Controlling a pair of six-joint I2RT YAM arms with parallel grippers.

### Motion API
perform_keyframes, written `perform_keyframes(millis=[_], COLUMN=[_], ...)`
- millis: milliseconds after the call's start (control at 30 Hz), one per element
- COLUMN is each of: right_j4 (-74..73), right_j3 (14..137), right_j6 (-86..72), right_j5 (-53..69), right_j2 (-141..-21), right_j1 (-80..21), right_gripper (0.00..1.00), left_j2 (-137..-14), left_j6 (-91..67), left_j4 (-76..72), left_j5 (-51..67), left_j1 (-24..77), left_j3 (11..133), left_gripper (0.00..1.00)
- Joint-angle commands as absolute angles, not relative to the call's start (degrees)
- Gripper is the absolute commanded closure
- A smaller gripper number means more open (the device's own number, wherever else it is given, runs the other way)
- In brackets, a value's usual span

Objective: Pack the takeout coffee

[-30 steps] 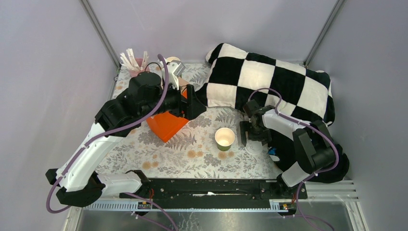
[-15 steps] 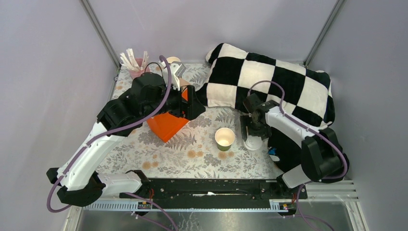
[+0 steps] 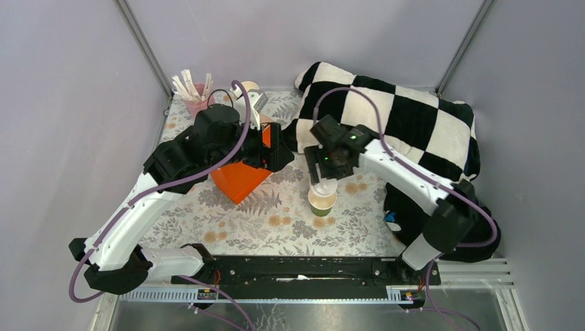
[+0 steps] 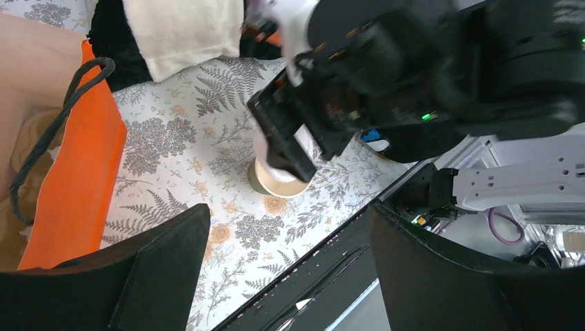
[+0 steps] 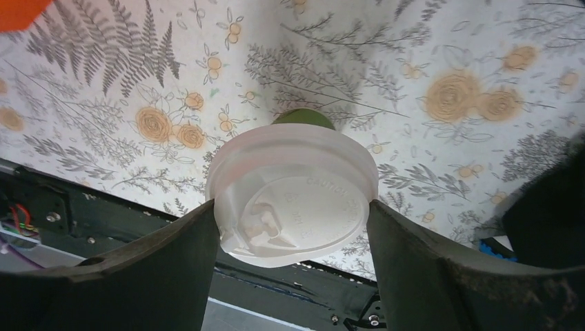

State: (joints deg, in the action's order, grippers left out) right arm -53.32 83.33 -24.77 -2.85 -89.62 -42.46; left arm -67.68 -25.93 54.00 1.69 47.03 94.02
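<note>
The takeout coffee's green paper cup point(image 3: 322, 204) stands lidless on the floral cloth, its cream inside showing. My right gripper point(image 3: 323, 181) hovers just above it, shut on a round white plastic lid point(image 5: 293, 200) held by its rim between both fingers. Beneath the lid in the right wrist view, a sliver of the green cup point(image 5: 303, 117) shows. My left gripper point(image 4: 286, 227) stands open and holds nothing, beside the orange paper bag point(image 3: 238, 178). From the left wrist view the cup point(image 4: 276, 186) sits under the right gripper point(image 4: 290, 141).
A black-and-white checkered cushion point(image 3: 386, 117) fills the back right. A pink cup of white sticks point(image 3: 193, 89) and a stack of cups point(image 3: 247, 87) stand at the back left. The black base rail point(image 3: 296, 269) runs along the near edge.
My right gripper closed on the white lid lying right of the cup, then carried it left and up over the cup. The left arm has barely moved.
</note>
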Motion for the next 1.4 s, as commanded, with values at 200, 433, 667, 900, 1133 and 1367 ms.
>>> perform_keyframes(millis=[200, 433, 667, 900, 1133, 1367], right_j4=[-60.4, -63.0, -65.8, -65.5, -65.5, -65.7], right_j3=[90.1, 92.5, 93.9, 93.5, 93.7, 94.3], right_j6=[-25.5, -25.4, -25.7, -25.6, -25.6, -25.4], right_j5=[-8.0, -9.5, -9.7, -9.2, -9.3, -9.6], right_j2=[-97.6, -99.3, -100.2, -100.9, -101.7, -102.4], right_j1=[-48.5, -49.7, -50.2, -50.7, -50.7, -50.7], right_gripper=[0.20, 0.20, 0.20, 0.20, 0.19, 0.19], left_j2=[-65.7, -65.6, -66.2, -66.5, -66.2, -66.2], left_j6=[-26.7, -26.5, -26.0, -25.6, -25.4, -25.0], left_j4=[52.7, 52.7, 52.7, 52.8, 53.1, 53.2], left_j5=[0.2, 0.2, 0.4, 0.6, 0.3, 0.2], left_j1=[47.3, 47.2, 47.2, 47.3, 47.2, 47.3], left_j3=[93.5, 93.2, 93.2, 93.2, 93.2, 93.1], left_gripper=[0.12, 0.12, 0.12, 0.12, 0.12, 0.12])
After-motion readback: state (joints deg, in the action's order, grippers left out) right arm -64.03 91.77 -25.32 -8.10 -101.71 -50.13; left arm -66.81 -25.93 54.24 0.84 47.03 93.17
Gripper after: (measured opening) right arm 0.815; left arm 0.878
